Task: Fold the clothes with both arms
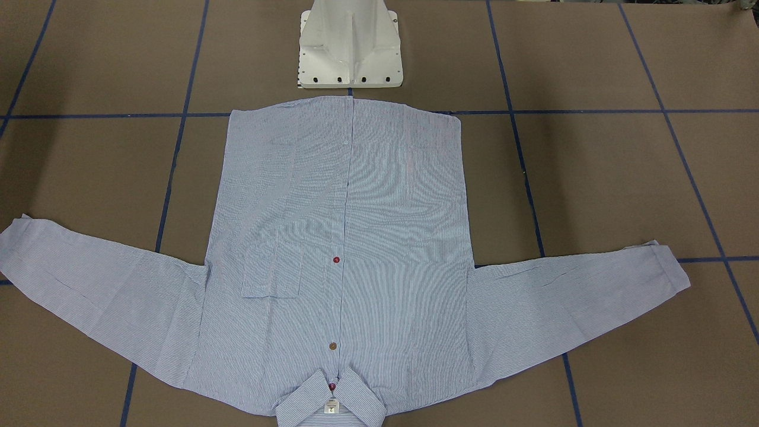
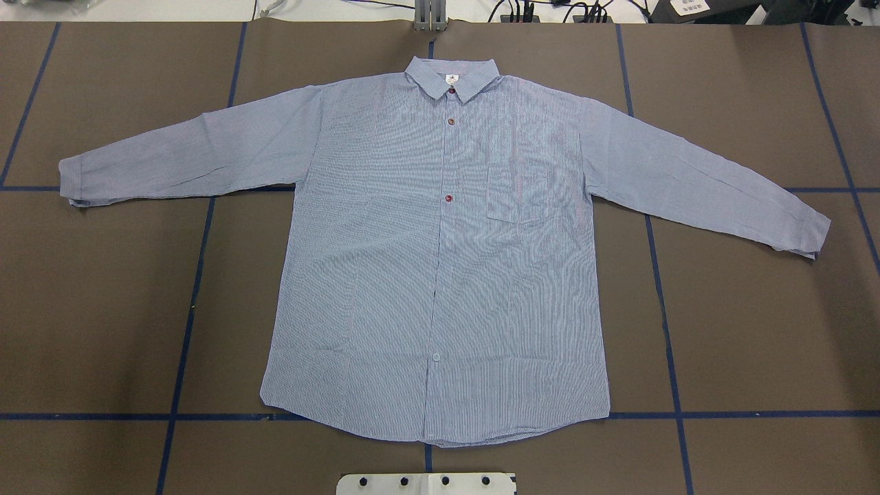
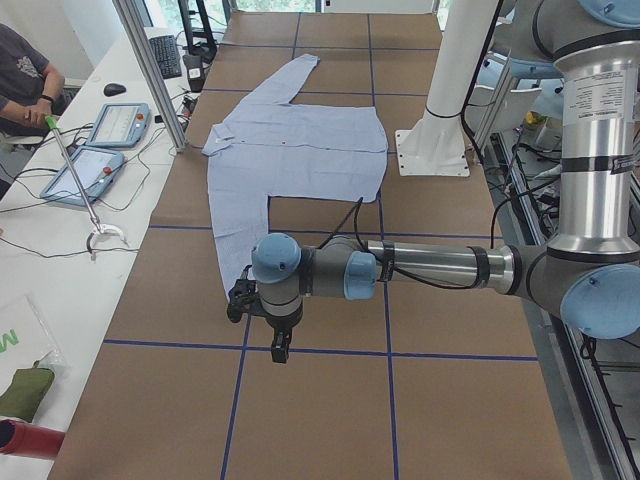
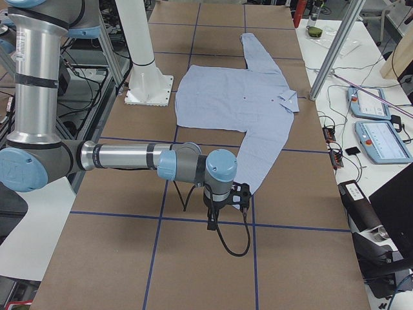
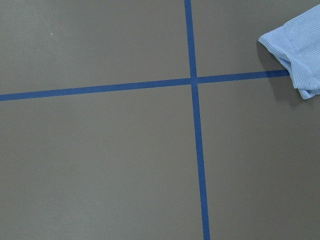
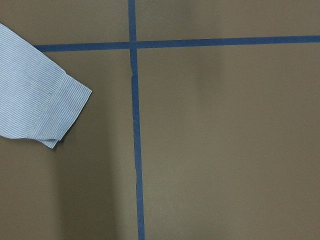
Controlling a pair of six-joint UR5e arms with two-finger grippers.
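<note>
The light blue striped shirt lies flat and face up on the brown table, buttoned, with both sleeves spread out sideways and its collar at the far edge from the robot. My left arm's gripper hovers just past the end of the near sleeve in the exterior left view. The right arm's gripper hovers by the end of the other sleeve. I cannot tell whether either is open or shut. One cuff shows at the left wrist view's upper right, the other cuff at the right wrist view's left. No fingers show in either wrist view.
The white pedestal base stands just behind the shirt's hem. Blue tape lines grid the table. A side bench with handheld control tablets and a seated person runs along the far edge.
</note>
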